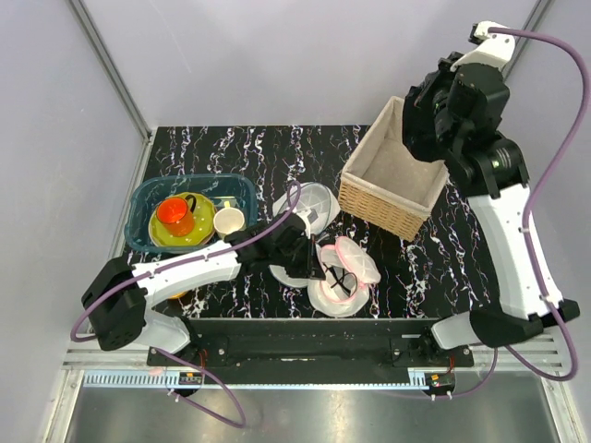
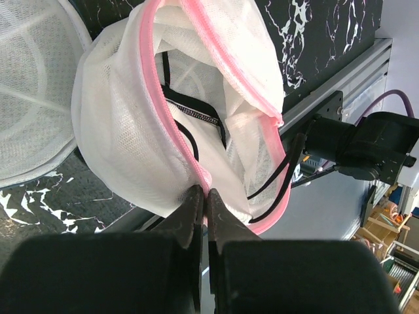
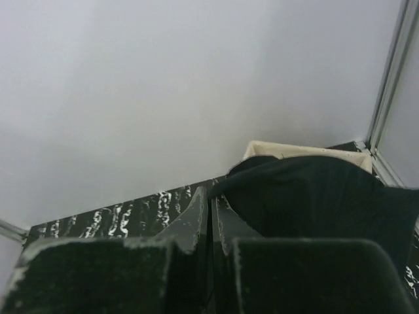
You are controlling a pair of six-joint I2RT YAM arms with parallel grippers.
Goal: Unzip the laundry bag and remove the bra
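Observation:
The laundry bag point(image 1: 355, 263) lies open at the table's front edge, white mesh with a pink zipper rim point(image 2: 226, 59). Thin black straps point(image 2: 196, 114) lie inside it. My left gripper point(image 2: 204, 191) is shut on the bag's pink rim and holds that edge up; in the top view it point(image 1: 319, 266) sits at the bag's left side. My right gripper point(image 3: 211, 190) is raised high over the wicker basket point(image 1: 369, 205), shut on the edge of a black bra point(image 3: 314, 203) that hangs to the right of its tips.
A blue tub point(image 1: 146, 198) at the left holds a yellow plate, an orange cup point(image 1: 175, 215) and a white cup point(image 1: 228, 221). An all-white mesh dome point(image 1: 309, 205) lies behind the bag. The table's front rail point(image 2: 340, 78) runs right beside the bag.

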